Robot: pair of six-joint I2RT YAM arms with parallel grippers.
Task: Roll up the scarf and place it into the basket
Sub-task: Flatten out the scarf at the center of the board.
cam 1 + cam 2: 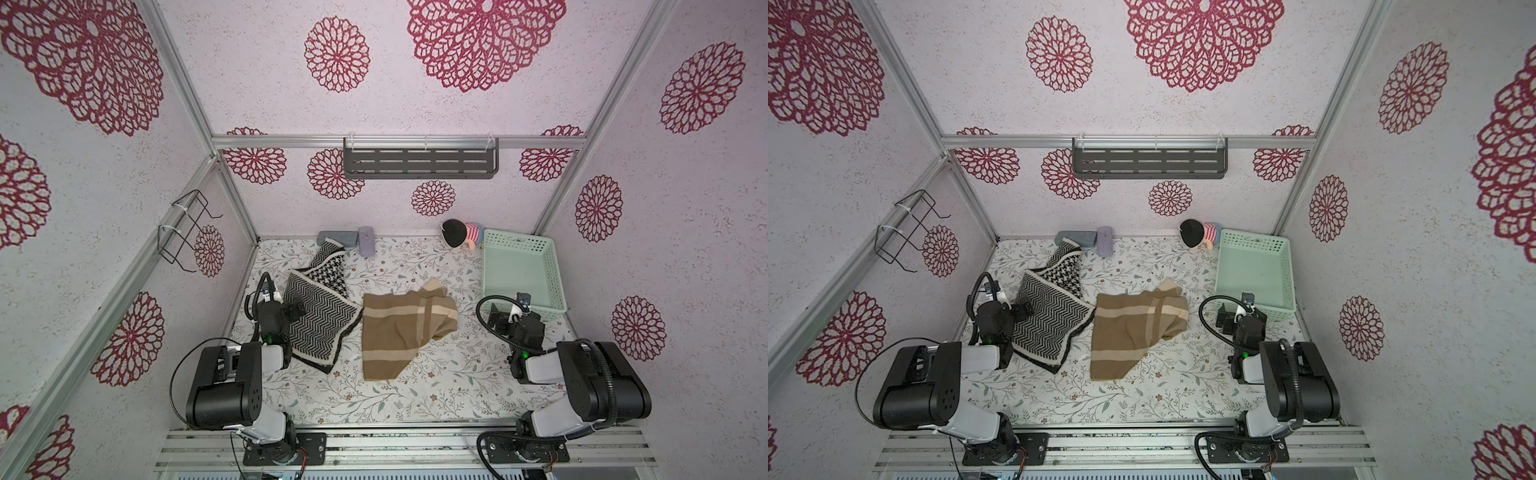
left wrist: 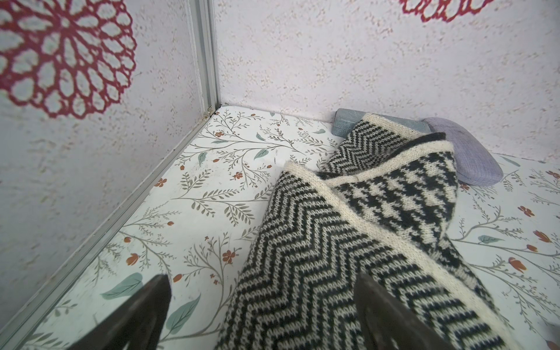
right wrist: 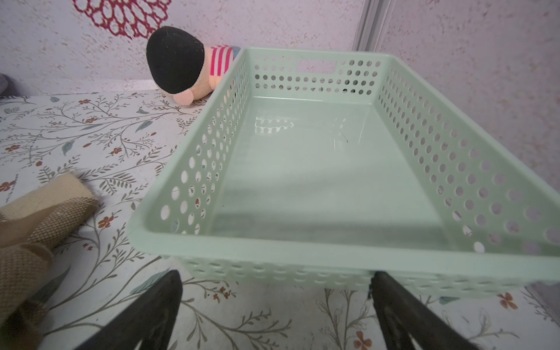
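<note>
A black-and-white knit scarf [image 1: 322, 316] [image 2: 318, 257] lies crumpled at the left of the floral table, its far end folded over. A tan scarf [image 1: 401, 328] [image 3: 33, 230] with cream stripes lies crumpled in the middle. The mint-green basket [image 1: 515, 274] [image 3: 303, 169] stands empty at the right. My left gripper [image 1: 294, 309] [image 2: 263, 280] is open just over the knit scarf's left edge, one finger above the cloth and one above the table. Open too, my right gripper [image 1: 496, 318] [image 3: 277, 275] hangs in front of the basket's near wall with nothing between its fingers.
A plush doll [image 1: 461, 235] lies at the back beside the basket. A grey-blue case [image 1: 328, 237] and a lilac case [image 1: 366, 246] sit against the back wall by the knit scarf's end. A dark slotted shelf [image 1: 419, 160] and a black wire rack [image 1: 187, 232] hang on the walls.
</note>
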